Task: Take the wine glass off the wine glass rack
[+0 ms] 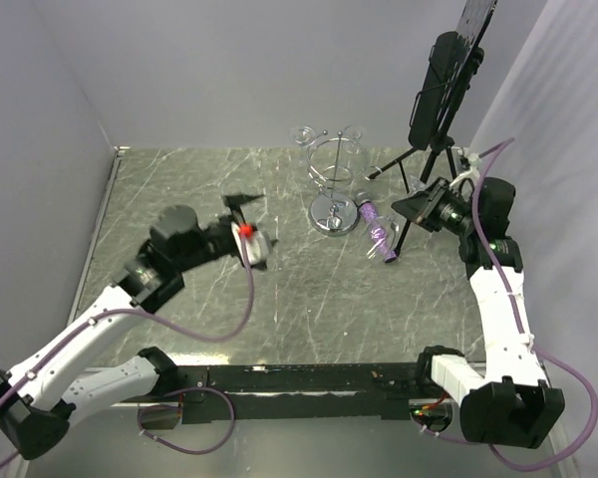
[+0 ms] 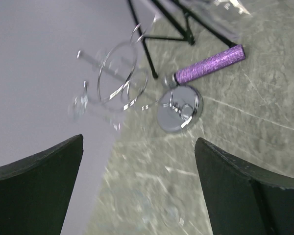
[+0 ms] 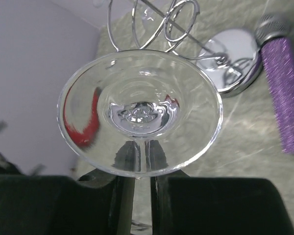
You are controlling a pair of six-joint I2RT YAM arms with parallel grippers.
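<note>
Marbled table [image 1: 179, 179], right gripper [image 3: 139, 182] clamped on wine glass [image 3: 139, 112] stem, left gripper [image 2: 138, 142] spread apart

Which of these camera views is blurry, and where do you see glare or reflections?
Left wrist view: smeared by motion blur, the wine glass rack ghosted and doubled. Right wrist view: the wine glass foot is sharp up close, with a red reflection in it; the background is softer. Top view: sharp except for the blurred, moving left arm, evenly lit, pale sheen on the table.
</note>
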